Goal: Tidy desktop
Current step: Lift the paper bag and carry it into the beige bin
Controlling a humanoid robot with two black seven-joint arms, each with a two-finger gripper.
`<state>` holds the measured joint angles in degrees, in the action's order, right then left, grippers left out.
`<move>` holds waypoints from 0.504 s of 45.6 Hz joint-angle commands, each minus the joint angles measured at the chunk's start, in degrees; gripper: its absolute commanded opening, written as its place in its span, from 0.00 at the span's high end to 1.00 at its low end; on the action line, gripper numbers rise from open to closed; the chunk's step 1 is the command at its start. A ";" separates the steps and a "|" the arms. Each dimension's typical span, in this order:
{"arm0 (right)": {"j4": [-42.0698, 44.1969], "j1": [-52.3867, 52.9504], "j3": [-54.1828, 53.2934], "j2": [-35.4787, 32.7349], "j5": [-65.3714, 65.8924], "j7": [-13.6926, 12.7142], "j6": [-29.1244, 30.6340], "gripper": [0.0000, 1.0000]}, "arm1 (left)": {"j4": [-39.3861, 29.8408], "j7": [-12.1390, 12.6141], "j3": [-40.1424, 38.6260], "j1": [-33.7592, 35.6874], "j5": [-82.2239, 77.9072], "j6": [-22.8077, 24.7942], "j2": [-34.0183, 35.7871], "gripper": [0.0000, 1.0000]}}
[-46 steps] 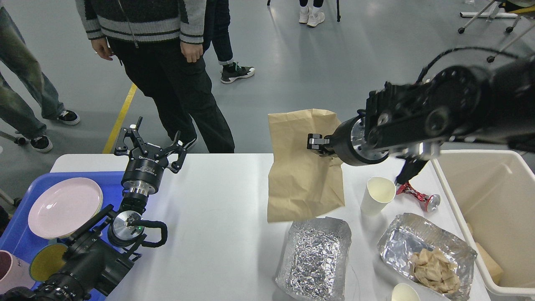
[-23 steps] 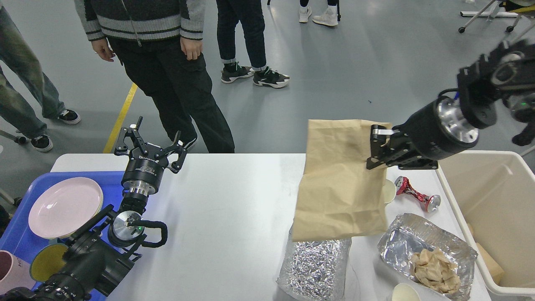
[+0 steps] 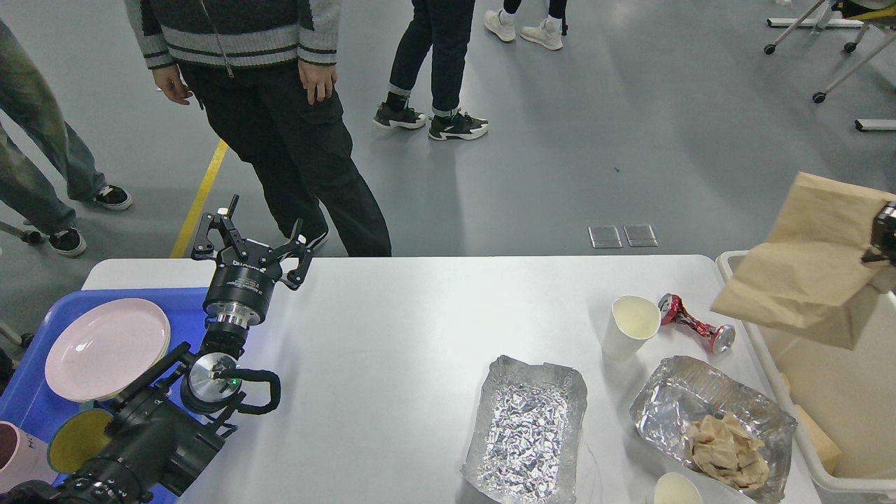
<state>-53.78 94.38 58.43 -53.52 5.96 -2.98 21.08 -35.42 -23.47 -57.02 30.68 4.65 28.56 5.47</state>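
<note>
White desktop (image 3: 392, 350) smooth with rounded corners, left claw (image 3: 250, 246) spread open, right claw (image 3: 883, 234) gripping brown paper bag (image 3: 805, 266)

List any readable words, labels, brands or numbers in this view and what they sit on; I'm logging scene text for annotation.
White lettering on the black left claw body: too small and blurred to read.
Dark marks on the pink cup at the lower left edge: cut off, unreadable.
Print on the crushed red metal can: crumpled, unreadable.
Nothing else carries legible text.
</note>
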 commanded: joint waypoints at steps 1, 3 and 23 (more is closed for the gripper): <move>9.64 -16.92 -8.67 0.34 -0.16 -0.01 -10.34 1.00 | 0.00 0.00 0.07 0.00 0.00 0.01 0.06 0.04; 12.37 -22.46 -12.27 0.78 -0.16 -0.01 -14.56 1.00 | 0.00 0.00 0.07 0.00 0.01 0.01 -0.02 0.04; 51.58 -59.66 -35.84 24.42 -5.52 -0.09 -31.28 0.00 | 0.00 0.00 0.07 0.00 0.00 0.01 0.06 0.04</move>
<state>-11.27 40.34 23.75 -35.81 1.67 -2.97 -9.54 -35.42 -23.47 -57.02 30.68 4.64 28.56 5.47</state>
